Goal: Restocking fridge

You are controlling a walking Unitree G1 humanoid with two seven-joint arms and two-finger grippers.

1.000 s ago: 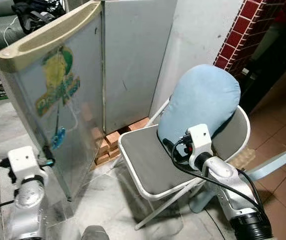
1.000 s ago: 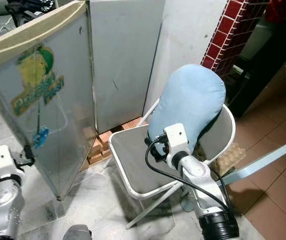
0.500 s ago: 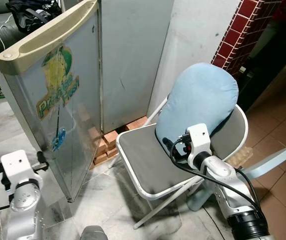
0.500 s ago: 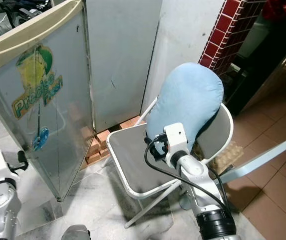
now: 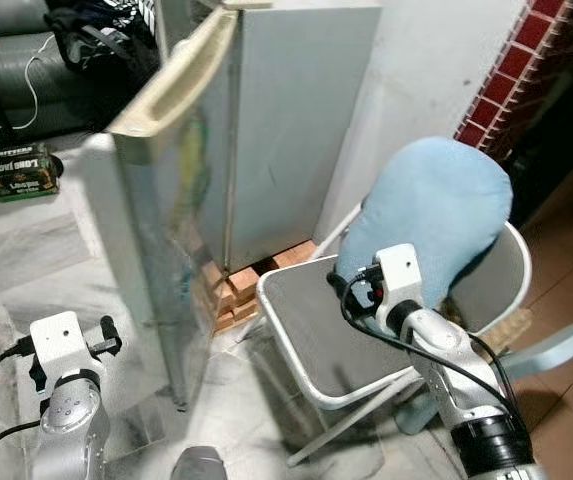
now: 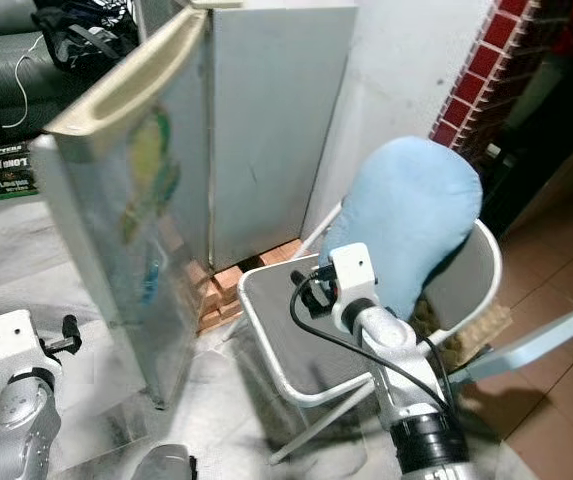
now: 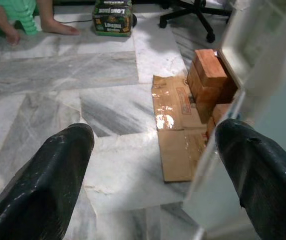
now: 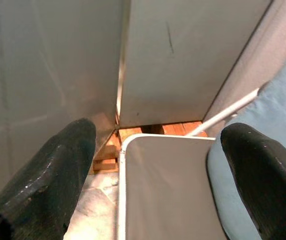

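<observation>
Fridge (image 5: 286, 120) with its door (image 5: 171, 190) swung partly open, raised on bricks (image 7: 210, 75) above the marble floor (image 7: 108, 105). Left gripper (image 7: 152, 170), released and empty, hovers low beside the door's bottom edge; right gripper (image 8: 157, 175), likewise spread and empty, hangs over the folding chair (image 5: 336, 335). Step judged: door opening; next, widen it and fetch stock.

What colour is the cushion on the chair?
Light blue. The cushion leans on the chair back, best seen in the right eye view.
</observation>
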